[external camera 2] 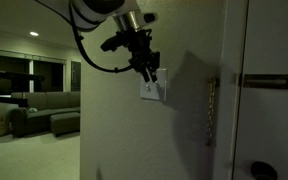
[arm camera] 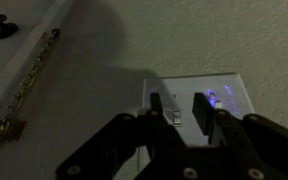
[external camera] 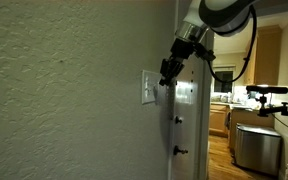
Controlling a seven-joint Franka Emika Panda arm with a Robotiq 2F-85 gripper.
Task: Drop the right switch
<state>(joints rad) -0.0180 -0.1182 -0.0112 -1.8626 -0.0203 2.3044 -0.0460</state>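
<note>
A white wall switch plate (arm camera: 199, 95) sits on the textured wall; it also shows in both exterior views (external camera: 148, 87) (external camera 2: 152, 90). In the wrist view one toggle (arm camera: 174, 115) lies between my fingertips and another toggle (arm camera: 220, 101), lit by a bluish glow, is just past the right finger. My gripper (arm camera: 180, 110) is pressed close to the plate with its fingers a small gap apart, holding nothing. In both exterior views the gripper (external camera: 168, 72) (external camera 2: 150, 74) reaches the plate from above.
A white door (external camera: 187, 130) with a chain lock (arm camera: 29, 80) and knob (arm camera: 1, 27) stands next to the switch. A kitchen with a trash bin (external camera: 256, 147) lies beyond. A sofa (external camera 2: 39, 108) stands in the dim living room.
</note>
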